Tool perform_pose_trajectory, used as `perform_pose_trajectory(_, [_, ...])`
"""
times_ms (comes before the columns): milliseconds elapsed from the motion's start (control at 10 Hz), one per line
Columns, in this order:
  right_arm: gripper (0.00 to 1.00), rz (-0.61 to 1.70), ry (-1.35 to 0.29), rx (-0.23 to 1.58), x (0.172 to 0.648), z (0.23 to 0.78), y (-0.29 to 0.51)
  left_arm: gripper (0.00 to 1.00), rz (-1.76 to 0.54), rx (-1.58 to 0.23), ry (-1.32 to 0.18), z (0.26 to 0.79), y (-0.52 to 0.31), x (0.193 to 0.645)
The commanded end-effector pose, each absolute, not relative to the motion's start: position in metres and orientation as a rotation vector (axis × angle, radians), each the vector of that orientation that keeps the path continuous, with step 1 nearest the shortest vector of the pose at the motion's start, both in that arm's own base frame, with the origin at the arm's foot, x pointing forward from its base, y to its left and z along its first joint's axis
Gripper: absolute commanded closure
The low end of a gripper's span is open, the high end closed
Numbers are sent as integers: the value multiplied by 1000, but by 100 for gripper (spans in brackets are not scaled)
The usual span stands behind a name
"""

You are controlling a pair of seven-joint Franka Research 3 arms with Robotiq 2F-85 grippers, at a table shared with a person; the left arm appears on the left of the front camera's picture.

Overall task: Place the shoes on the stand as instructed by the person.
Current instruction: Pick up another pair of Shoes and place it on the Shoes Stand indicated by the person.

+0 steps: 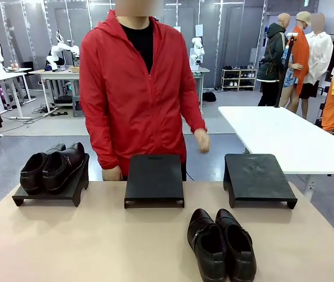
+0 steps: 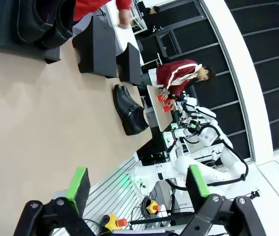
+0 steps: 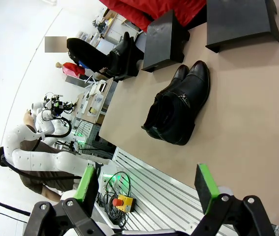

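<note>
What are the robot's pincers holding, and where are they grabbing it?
Nothing. The left pincer and the right pincer are both open and empty. The loose shoes lie on the table, untouched.

Near shoes (image 1: 221, 249), heels beyond bottom edge

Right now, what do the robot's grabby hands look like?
The left gripper and the right gripper look the same. Each has two black jointed fingers that end in bright green pads. Little round bolts sit at the finger joints.
</note>
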State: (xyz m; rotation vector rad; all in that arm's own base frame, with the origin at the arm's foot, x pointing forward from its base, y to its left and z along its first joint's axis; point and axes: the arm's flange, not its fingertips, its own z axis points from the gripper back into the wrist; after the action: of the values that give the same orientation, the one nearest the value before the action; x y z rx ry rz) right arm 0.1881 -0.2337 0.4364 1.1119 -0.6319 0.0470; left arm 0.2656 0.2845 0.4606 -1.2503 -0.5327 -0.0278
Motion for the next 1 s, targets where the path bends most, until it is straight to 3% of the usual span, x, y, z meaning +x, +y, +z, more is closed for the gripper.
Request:
perform_pose_trajectory(0, [0, 61, -651, 1117, 187, 438, -235, 0, -49, -1246, -563, 466, 286, 248])
perform_pose_trajectory(900, [0, 61, -651, 1117, 187, 438, -235, 0, -49, -1246, -563, 466, 286, 248])
